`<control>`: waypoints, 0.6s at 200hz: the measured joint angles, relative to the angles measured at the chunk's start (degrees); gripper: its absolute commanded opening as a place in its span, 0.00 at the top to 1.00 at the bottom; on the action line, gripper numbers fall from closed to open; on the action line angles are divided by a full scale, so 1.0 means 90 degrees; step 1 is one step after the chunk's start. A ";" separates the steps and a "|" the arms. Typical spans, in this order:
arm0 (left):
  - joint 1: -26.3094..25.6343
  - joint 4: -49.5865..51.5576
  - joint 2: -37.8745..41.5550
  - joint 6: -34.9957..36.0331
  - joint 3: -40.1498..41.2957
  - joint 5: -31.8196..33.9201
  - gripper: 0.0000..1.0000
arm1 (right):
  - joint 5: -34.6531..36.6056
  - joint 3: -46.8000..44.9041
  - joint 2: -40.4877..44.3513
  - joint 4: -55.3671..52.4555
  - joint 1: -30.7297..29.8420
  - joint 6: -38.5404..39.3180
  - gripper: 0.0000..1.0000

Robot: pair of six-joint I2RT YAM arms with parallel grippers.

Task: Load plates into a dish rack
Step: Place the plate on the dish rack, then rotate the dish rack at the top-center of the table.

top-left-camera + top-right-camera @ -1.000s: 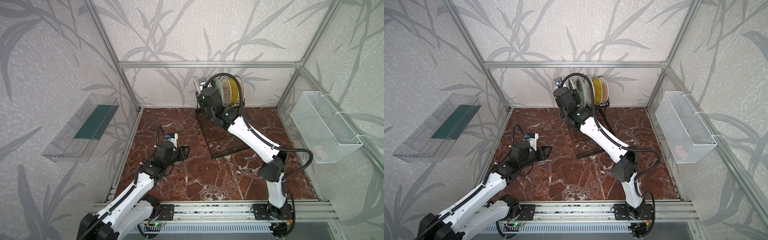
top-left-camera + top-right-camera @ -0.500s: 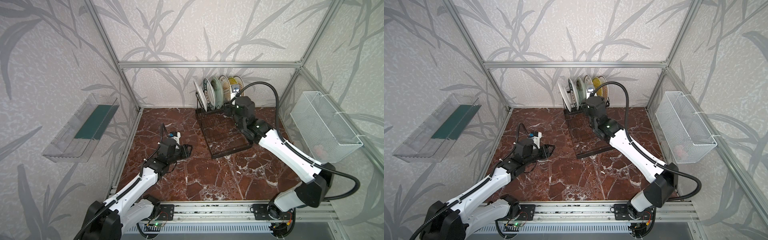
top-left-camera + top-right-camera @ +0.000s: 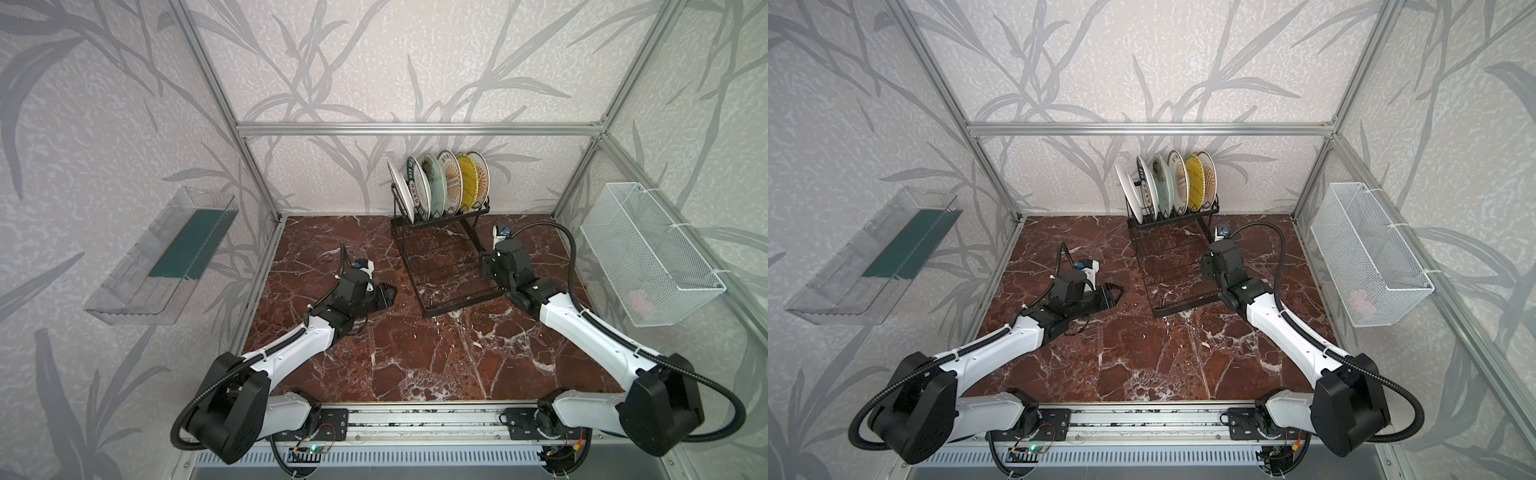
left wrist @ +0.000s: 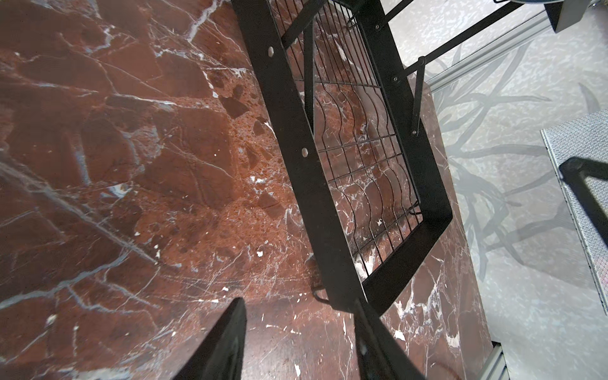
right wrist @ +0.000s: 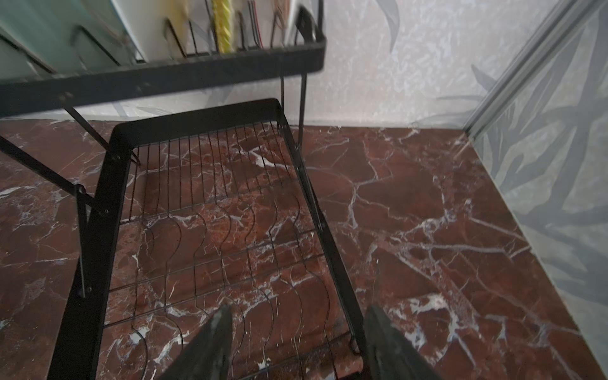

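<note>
**Plates racked, arms moving.** Six plates (image 3: 440, 183) stand on edge, side by side, in the slotted upper section of the black wire dish rack (image 3: 444, 262), at its far end by the back wall. From the left arm's side they run:

- a plain white plate (image 3: 399, 191)
- a lettered-rim plate (image 3: 415, 187)
- a pale mint plate (image 3: 432, 183)
- an orange sunburst plate (image 3: 451, 180)
- a yellow striped plate (image 3: 467, 183)
- a second sunburst plate (image 3: 481, 174)

The red marble tabletop (image 3: 415, 365) shows through the rack's flat grid tray (both wrist views look down on it). The left gripper (image 4: 299, 329) hovers near the rack's near corner on the left arm's side, its jaws spread with only marble between them. The right gripper (image 5: 297, 335) hangs over the rack's rim by the near corner on the right arm's side, its jaws likewise apart and gripping nothing.

Well apart from the rack, a white mesh basket (image 3: 648, 232) on the side wall past the right arm holds a small pale pink item (image 3: 638, 299), too faint to identify. A clear plastic tray (image 3: 124, 291) on the opposite wall carries a dark green sheet (image 3: 187, 245).
</note>
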State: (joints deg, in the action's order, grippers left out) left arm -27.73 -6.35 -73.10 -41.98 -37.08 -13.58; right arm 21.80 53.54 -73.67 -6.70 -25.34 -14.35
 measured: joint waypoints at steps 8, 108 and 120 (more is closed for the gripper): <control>-0.0053 -0.0070 -0.0131 -0.0039 -0.0056 0.0049 0.50 | -0.0051 -0.0219 0.0095 0.0002 0.0051 -0.0172 0.37; -0.0736 -0.0631 -0.1821 -0.0418 -0.0933 0.0826 0.56 | -0.0602 -0.0942 0.0682 -0.0148 0.0486 -0.0748 0.38; -0.0792 -0.0656 -0.2018 -0.0452 -0.1093 0.0867 0.56 | -0.0607 -0.0964 0.0758 -0.0148 0.0522 -0.0760 0.38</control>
State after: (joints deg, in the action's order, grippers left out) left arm -34.85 -12.25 -91.26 -46.04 -46.92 -5.78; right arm 16.34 44.86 -66.85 -8.03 -20.64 -21.19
